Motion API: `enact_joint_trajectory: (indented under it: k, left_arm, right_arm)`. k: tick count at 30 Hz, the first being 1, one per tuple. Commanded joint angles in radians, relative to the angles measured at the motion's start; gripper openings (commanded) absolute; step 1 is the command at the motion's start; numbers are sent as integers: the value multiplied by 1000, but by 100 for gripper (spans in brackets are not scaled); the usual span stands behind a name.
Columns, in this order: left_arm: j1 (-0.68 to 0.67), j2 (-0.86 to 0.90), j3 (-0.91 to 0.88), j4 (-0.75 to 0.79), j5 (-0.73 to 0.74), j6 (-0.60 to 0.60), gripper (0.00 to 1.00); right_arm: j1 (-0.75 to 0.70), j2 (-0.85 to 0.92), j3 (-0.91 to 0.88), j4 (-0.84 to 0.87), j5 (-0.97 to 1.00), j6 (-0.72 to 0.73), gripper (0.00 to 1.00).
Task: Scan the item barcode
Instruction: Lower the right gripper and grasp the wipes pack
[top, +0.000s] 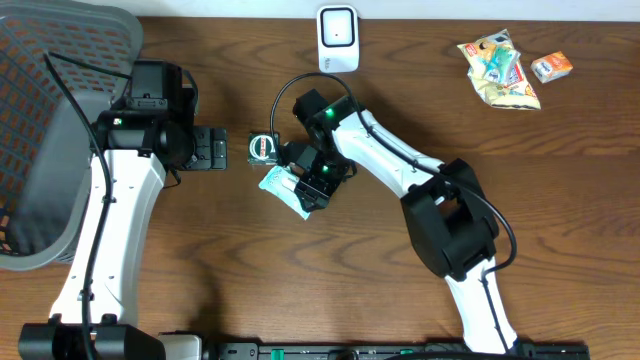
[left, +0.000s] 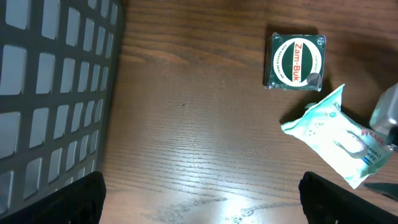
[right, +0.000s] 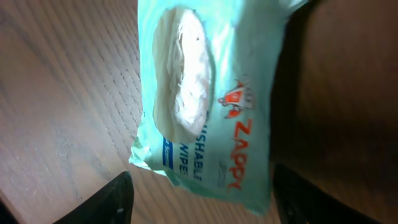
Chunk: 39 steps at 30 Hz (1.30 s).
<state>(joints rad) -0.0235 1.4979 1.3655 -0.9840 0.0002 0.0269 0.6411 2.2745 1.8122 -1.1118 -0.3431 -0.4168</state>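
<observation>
Brown wood table (top: 580, 200): white scanner (top: 338, 38) far edge; snack bag (top: 500, 68), orange box (top: 551, 67) right corner; green tin (top: 262, 147) beside wipes pack (left: 326, 130).

Wipes pack (top: 279, 186) just beside tin (top: 261, 147), mid-table; scanner (top: 338, 38) at far edge; snack bag (top: 500, 70), box (top: 551, 67) right; basket (top: 45, 110) left.

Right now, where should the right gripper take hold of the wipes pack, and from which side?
Probably across its narrow width, mid-body, from straight above. The wipes pack lies flat on the table, soft, both long edges free; the right gripper hangs over it, a finger beside each edge.
</observation>
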Motion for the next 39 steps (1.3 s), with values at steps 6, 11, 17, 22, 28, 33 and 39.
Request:
enact_joint_trajectory:
  k: [6,11,17,22,28,33,39]
  left_arm:
    - [0,6,-7,-1,-9,6,98]
    - [0,6,-7,-1,-9,6,98]
    - [0,6,-7,-1,-9,6,98]
    - [0,6,-7,-1,-9,6,98]
    - [0,6,-7,-1,-9,6,98]
    - [0,6,-7,-1,-9,6,98]
    - [0,6,-7,-1,-9,6,98]
  right_arm:
    - [4,-111,7,209,118,98,73]
    - [9,-108,7,322,124,119,71]
    - [39,-108,-4,296,129,158,65]
    - [51,-100,-45,299,134,154,65]
    - [53,-83,-99,323,220,154,65]
    - [53,-82,-121,356,244,154,60]
    - [53,-81,-123,367,243,155,56]
